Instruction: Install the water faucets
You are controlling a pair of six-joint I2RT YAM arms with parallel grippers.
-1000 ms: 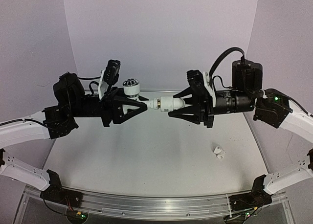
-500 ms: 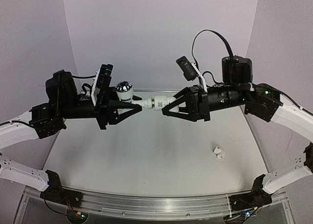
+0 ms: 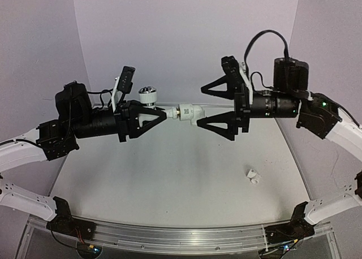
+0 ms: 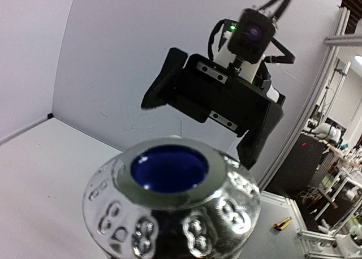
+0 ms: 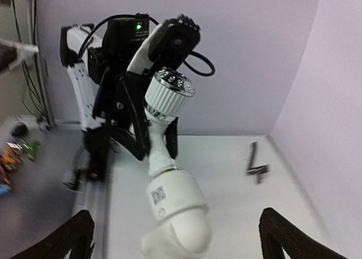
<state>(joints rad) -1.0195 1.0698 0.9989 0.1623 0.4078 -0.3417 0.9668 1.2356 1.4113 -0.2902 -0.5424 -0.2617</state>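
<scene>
A water faucet [image 3: 169,111] hangs in mid-air above the table: a white tap body with a round chrome knob [image 3: 147,95] and a white elbow fitting [image 3: 190,112] on its end. My left gripper [image 3: 161,114] is shut on the tap body's stem. In the right wrist view its black fingers [image 5: 141,140] clamp the stem below the knob [image 5: 169,92]. My right gripper [image 3: 202,107] is open, its jaws standing wide on either side of the elbow fitting [image 5: 175,208] without touching it. The blue-capped knob [image 4: 169,168] fills the left wrist view and hides my left fingers.
A small white tubular fitting [image 3: 253,176] lies on the table [image 3: 169,185] at the right front. A dark crank-shaped metal bar [image 5: 254,165] lies on the table near the back wall. Purple walls close in the back and sides.
</scene>
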